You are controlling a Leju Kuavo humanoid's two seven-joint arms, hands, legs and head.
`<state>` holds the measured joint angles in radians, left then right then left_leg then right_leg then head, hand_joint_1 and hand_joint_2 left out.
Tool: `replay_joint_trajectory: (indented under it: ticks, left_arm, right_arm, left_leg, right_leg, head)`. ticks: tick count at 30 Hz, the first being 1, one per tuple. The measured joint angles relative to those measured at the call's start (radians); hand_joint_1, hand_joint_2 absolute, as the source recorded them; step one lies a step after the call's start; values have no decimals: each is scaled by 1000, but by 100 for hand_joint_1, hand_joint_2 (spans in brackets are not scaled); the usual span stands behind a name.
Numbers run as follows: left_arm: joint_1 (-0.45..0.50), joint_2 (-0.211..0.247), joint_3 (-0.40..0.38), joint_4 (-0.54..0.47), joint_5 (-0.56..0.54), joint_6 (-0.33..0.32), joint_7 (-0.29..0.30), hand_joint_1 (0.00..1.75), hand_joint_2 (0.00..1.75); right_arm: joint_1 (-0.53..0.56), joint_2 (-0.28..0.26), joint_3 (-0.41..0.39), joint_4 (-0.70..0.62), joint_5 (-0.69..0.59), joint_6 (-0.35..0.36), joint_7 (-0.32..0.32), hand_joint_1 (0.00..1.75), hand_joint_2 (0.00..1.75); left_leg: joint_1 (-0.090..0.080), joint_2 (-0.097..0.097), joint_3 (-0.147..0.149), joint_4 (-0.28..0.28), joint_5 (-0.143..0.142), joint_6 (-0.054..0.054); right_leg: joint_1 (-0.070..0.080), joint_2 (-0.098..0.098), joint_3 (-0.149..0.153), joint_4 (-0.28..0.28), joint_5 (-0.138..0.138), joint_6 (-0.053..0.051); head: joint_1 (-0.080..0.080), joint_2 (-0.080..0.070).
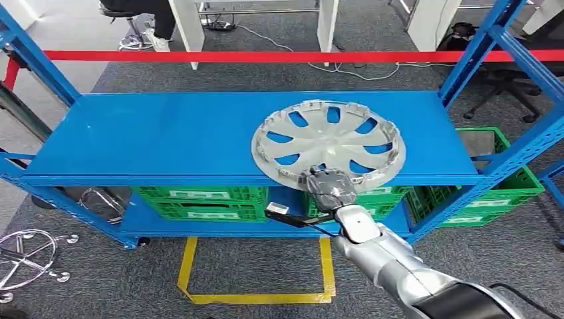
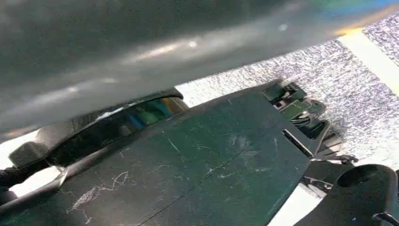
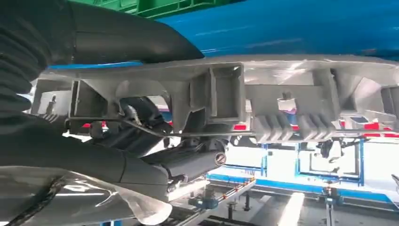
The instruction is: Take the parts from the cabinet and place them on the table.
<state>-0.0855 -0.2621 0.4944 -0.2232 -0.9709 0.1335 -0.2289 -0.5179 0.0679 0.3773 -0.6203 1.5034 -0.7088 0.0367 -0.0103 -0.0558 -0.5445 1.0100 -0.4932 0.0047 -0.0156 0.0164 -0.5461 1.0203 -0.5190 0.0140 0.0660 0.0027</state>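
Hubcap (image 1: 329, 141): silver, lying flat on the blue shelf (image 1: 166, 136), its near edge at the shelf's front lip | Right hand (image 1: 329, 188): grips the hubcap's near rim; thumb (image 3: 127, 40) on one face, fingers (image 3: 141, 127) on the other | Below: green crates (image 1: 199, 201) | Left hand: fingers can't be told.

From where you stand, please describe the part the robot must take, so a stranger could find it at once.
Look at the blue shelf rack. On the right half of its top shelf lies a silver wheel cover, inner side up, its near rim gripped by the right hand. It is the sole round, spoked thing there; the green crates sit on the shelf below.
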Motion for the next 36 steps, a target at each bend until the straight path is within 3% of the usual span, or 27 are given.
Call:
replay_joint_trajectory:
  ticks: [10,17,21,23,25,31,34,35,36]
  left_arm:
    - [0,0,0,0,0,0,0,0,0]
    - [0,0,0,0,11,5,-6,0,0]
    - [0,0,2,0,21,16,-18,0,0]
    - [0,0,3,0,23,18,-24,0,0]
    - [0,0,4,0,26,18,-28,0,0]
    - [0,1,6,0,29,35,-43,0,0]
    - [-1,1,6,0,29,35,-44,0,0]
    - [-1,1,6,0,29,37,-45,0,175]
    - [-1,2,6,0,29,40,-46,0,175]
  right_arm:
    - [26,7,-6,-61,5,2,-35,175,175]
    - [163,44,11,-394,59,2,-84,175,175]
    - [207,36,102,-611,64,3,-17,175,175]
    - [207,20,147,-703,66,3,-15,175,175]
    - [209,9,172,-803,68,3,-61,175,175]
    - [267,11,168,-1049,68,4,-308,175,175]
    - [284,16,168,-1114,68,5,-328,175,175]
    - [288,17,167,-1127,68,5,-335,175,175]
    - [294,18,165,-1142,68,5,-348,175,175]
  left_leg:
    - [0,0,0,0,0,0]
    - [0,0,-4,0,0,1]
    - [0,0,-7,0,0,1]
    - [0,0,-8,0,0,1]
    - [0,0,-8,0,0,1]
    - [0,0,-8,0,-1,1]
    - [0,0,-8,0,-1,2]
    - [0,0,-8,0,-1,2]
    - [0,0,-8,0,-1,2]
  right_leg:
    - [0,0,0,0,0,0]
    - [0,0,-3,0,0,0]
    - [0,0,-8,0,0,0]
    - [0,0,-8,0,0,0]
    - [0,0,-8,0,0,0]
    - [0,0,-7,0,0,0]
    - [0,-1,-7,0,-1,0]
    - [0,-1,-7,0,-1,0]
    - [0,-1,-7,0,-1,0]
  head:
    - [0,0]
    - [0,0]
    - [0,0]
    - [0,0]
    - [0,0]
    - [0,0]
    - [0,0]
    - [1,0]
    - [0,0]
